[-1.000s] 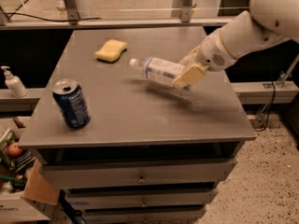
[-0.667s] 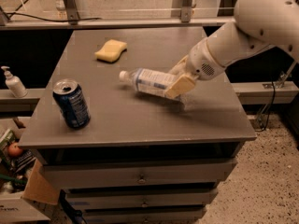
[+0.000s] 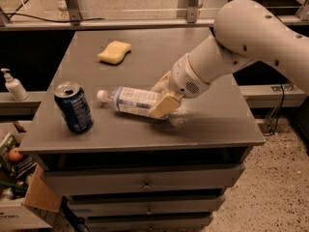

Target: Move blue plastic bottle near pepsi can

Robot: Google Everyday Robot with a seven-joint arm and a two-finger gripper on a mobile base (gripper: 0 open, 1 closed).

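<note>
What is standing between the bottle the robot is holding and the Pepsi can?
Nothing visible. The gripper is shut on the blue plastic bottle, whose white cap points at the pepsi can across a bare strip of tabletop. The yellow sponge lies farther back, off that line.

Gripper [image 3: 162, 95] around blue plastic bottle [image 3: 128, 99], near pepsi can [image 3: 73, 108]

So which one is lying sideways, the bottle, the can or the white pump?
The bottle: it lies sideways, clamped in the gripper over the table, cap toward the can. The can and pump stand upright.
</note>
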